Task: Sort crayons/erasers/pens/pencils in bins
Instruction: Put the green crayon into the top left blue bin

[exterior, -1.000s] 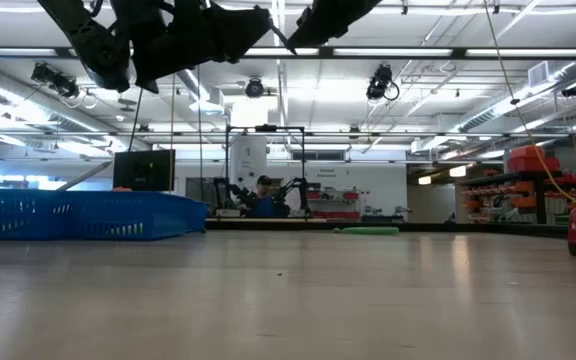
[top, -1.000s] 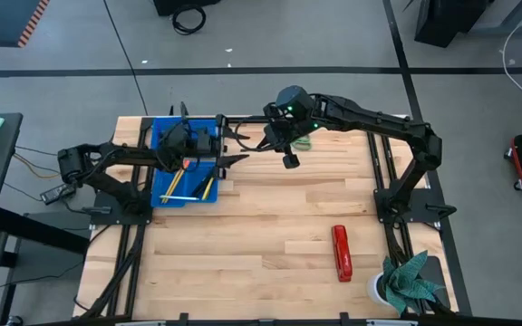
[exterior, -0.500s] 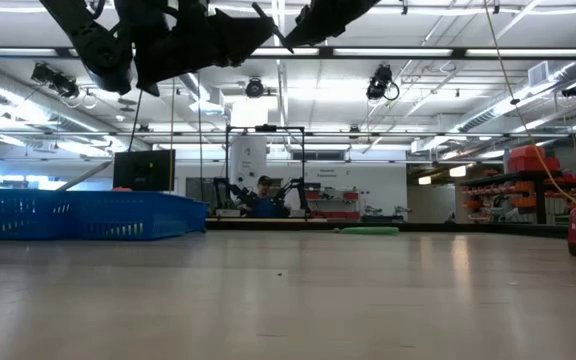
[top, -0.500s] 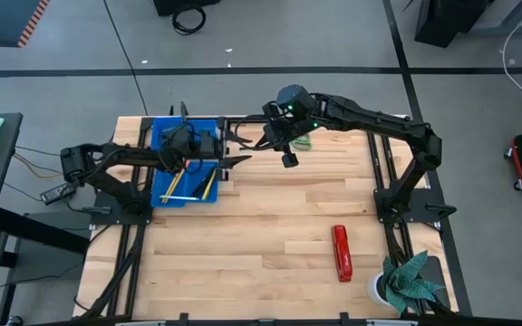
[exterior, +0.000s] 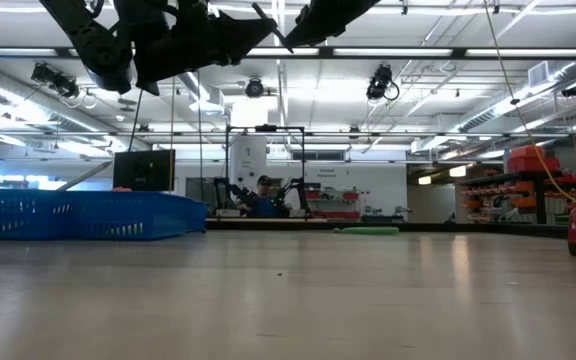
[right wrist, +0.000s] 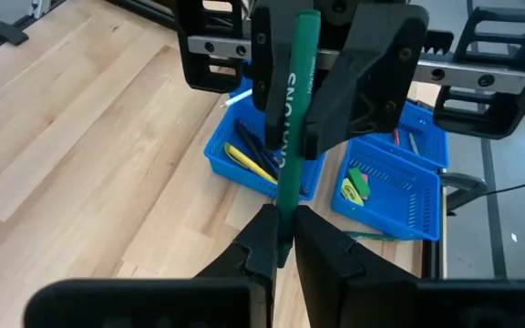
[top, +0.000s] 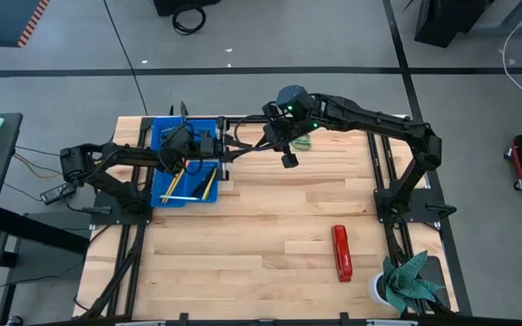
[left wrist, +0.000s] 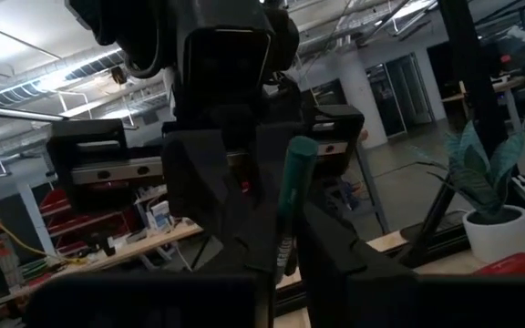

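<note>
Green crayon [right wrist: 294,109] pinched between right gripper [right wrist: 279,239] jaws and left gripper [right wrist: 322,87] jaws, midair. Held above table [top: 279,217] beside blue bins [top: 175,177].

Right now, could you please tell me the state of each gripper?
Left gripper: closed on the far end of the green crayon.
Right gripper: closed on the crayon's near end, beside the bins.

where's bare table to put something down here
The widest free patch of the table is its middle and near side, bordered by the bins on the left and the red stapler on the right. It is crowded at the far side, where the left gripper and right gripper meet just right of the bins around a green crayon.
</note>
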Controlling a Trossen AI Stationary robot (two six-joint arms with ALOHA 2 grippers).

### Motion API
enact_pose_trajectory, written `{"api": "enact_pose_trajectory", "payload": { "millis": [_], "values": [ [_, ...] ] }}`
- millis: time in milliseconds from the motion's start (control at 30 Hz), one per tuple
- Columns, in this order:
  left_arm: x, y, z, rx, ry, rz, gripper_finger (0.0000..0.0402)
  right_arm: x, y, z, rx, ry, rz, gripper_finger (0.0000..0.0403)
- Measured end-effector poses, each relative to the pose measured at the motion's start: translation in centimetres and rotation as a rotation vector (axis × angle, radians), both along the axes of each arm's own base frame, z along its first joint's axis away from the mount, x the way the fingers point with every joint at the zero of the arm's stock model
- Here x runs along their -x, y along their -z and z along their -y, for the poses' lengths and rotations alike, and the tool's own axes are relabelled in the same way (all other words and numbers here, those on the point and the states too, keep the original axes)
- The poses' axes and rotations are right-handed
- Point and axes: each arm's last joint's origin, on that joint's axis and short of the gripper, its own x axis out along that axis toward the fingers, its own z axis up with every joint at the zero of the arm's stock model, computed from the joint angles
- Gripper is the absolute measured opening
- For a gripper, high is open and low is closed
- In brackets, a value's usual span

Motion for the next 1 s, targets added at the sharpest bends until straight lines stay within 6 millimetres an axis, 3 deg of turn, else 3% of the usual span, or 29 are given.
{"api": "enact_pose_trajectory", "payload": {
  "millis": [300,467,767,1000],
  "values": [
    [0.1,0.1,-0.3,0.017,-0.006,-0.011,0.0045,0.2,0.2,0.0,-0.038,0.023,-0.029,0.0041],
    [0.6,0.2,-1.5,0.059,-0.036,-0.04,0.0032,0.8,0.6,0.5,-0.086,0.07,-0.102,0.0055],
    [4.1,-0.5,-5.2,0.179,-0.216,-0.186,0.004,2.2,1.5,1.8,-0.169,0.175,-0.242,0.0091],
    [7.8,-0.2,-7.5,0.369,-0.393,-0.335,0.0033,2.5,2.5,1.4,-0.198,0.18,-0.31,0.0091]
  ]
}}
